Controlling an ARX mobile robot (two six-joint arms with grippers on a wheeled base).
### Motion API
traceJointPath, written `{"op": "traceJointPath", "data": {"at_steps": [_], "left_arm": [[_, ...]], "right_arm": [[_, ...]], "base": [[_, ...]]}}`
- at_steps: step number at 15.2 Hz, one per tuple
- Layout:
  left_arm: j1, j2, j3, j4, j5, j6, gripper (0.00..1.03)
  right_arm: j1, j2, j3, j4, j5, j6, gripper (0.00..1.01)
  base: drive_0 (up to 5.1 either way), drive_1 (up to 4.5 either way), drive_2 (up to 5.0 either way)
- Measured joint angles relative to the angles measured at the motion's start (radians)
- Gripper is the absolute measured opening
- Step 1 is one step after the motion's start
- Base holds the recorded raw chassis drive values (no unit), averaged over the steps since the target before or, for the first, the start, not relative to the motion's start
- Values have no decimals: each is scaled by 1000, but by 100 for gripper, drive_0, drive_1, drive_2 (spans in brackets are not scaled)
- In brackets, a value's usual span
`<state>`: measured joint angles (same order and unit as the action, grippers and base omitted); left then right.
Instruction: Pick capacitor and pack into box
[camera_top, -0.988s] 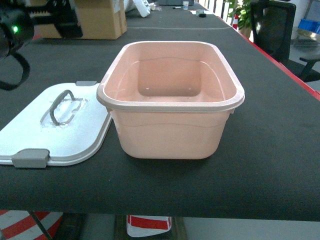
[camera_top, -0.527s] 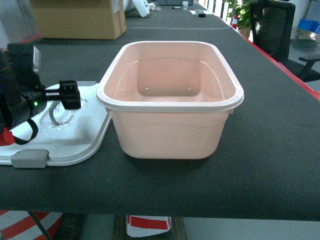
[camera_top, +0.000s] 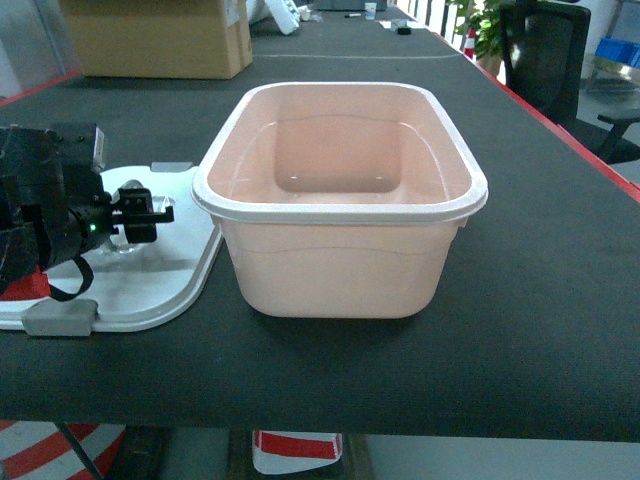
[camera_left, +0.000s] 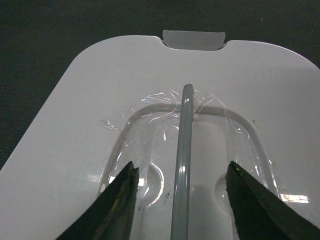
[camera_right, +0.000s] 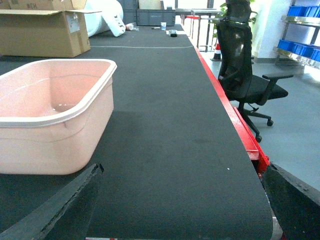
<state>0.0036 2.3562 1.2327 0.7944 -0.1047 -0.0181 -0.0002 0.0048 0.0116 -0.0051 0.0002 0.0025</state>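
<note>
**Left arm dropped onto the lid while the box stood empty**

The black table (camera_top: 540, 300) carried everything, with a brown carton (camera_top: 160, 38) at its far left corner. The pink box (camera_top: 340, 200) sat near the front edge, about the middle, open and upright, with nothing visible inside it. No capacitor showed in any view.

Just left of the box, touching or nearly touching its base, the white lid (camera_top: 160, 290) lay flat at the front left edge. A second before, the left arm hung high near the far left of the table; half a second before it was lower, and now the left gripper (camera_top: 140, 212) had come down right over the lid. In the wrist view its jaws stood apart, one on each side of the raised grey handle (camera_left: 182, 165), not yet clamped.

The right gripper (camera_right: 182, 210) was parked off the box's right side, jaws wide apart and holding nothing.

The descent suggested the lid was about to be grasped, probably to close the box, though no part was seen packed.
</note>
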Motion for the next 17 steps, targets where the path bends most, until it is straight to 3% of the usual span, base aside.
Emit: {"op": "traceJointPath", "data": {"at_steps": [4,5,9,13,15,17], "left_arm": [[0,10,2,33,-2,25,7],[0,10,0,38,4,27,2],[17,-24,-10,14,-2,26,2],[22,-306,-15,-64,-14,11,2],[-49,-436,-6,-106,-54,-3,2],[-179,-480,21,-166,-113,-14,2]], "right_arm": [[0,0,0,0,0,0,98],[0,0,0,0,0,0,98],[0,0,0,0,0,0,98],[0,0,0,0,0,0,98],[0,0,0,0,0,0,98],[0,0,0,0,0,0,98]], "base": [[0,0,0],[0,0,0],[0,0,0],[0,0,0],[0,0,0],[0,0,0]]}}
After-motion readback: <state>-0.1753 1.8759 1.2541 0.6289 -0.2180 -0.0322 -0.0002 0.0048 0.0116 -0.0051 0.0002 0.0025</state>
